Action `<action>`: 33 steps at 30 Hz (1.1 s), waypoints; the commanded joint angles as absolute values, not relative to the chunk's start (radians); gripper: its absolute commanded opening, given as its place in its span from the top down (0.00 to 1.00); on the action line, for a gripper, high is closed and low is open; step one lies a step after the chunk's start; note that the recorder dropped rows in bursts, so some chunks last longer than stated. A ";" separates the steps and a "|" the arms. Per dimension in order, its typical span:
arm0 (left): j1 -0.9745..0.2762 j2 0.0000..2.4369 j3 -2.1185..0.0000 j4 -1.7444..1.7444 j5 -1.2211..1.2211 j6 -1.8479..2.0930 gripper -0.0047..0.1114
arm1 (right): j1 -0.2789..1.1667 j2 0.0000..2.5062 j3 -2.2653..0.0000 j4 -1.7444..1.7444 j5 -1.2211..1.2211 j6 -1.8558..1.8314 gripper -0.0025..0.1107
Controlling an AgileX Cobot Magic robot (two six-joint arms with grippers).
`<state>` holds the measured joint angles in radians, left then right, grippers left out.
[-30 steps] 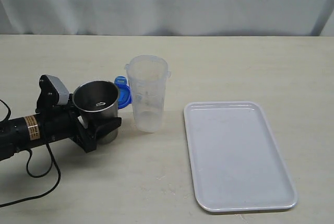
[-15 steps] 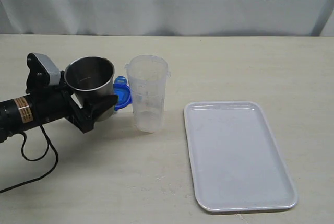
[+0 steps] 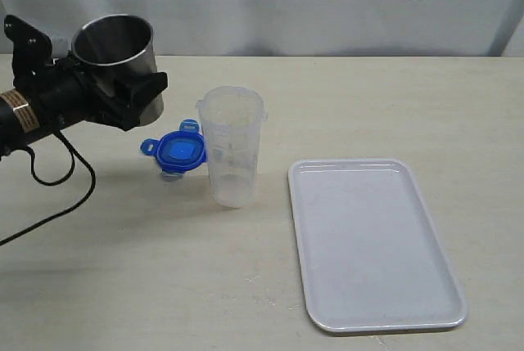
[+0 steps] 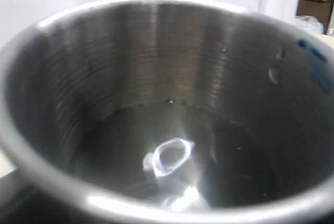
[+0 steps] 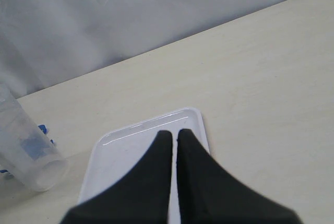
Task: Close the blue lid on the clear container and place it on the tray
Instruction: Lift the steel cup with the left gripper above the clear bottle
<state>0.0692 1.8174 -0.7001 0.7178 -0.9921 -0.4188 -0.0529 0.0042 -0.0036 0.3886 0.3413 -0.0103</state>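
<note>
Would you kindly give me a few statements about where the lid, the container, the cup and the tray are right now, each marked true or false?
1. The left hand holds the steel cup clear of the table. True.
2. The blue lid is closed on the clear container. False: the lid lies on the table beside the container, whose top is open.
3. The clear container stands on the tray. False: it stands upright on the table, apart from the tray.
4. The right hand is shut and holds nothing. True.
</note>
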 commanded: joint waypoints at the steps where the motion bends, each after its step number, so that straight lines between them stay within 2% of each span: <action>1: 0.069 1.769 -0.779 0.733 -0.882 -0.514 0.96 | -0.056 0.000 0.000 0.389 0.343 -0.010 0.94; 5: 0.069 1.746 -0.854 0.789 -0.720 -0.587 0.96 | -0.056 0.000 0.000 0.389 0.343 -0.010 0.94; 9: 0.063 1.744 -0.905 0.842 -0.709 -0.652 0.96 | -0.056 0.000 0.000 0.389 0.343 -0.010 0.94; 15: -0.017 1.744 -0.952 0.877 -0.473 -0.583 0.96 | -0.056 0.000 0.000 0.389 0.343 -0.010 0.94; 25: -0.071 1.744 -1.002 0.877 -0.384 -0.506 0.96 | -0.056 0.000 0.000 0.389 0.343 -0.010 0.94; 33: -0.083 1.744 -1.015 0.886 -0.423 -0.440 0.96 | -0.056 0.000 0.000 0.389 0.343 -0.010 0.94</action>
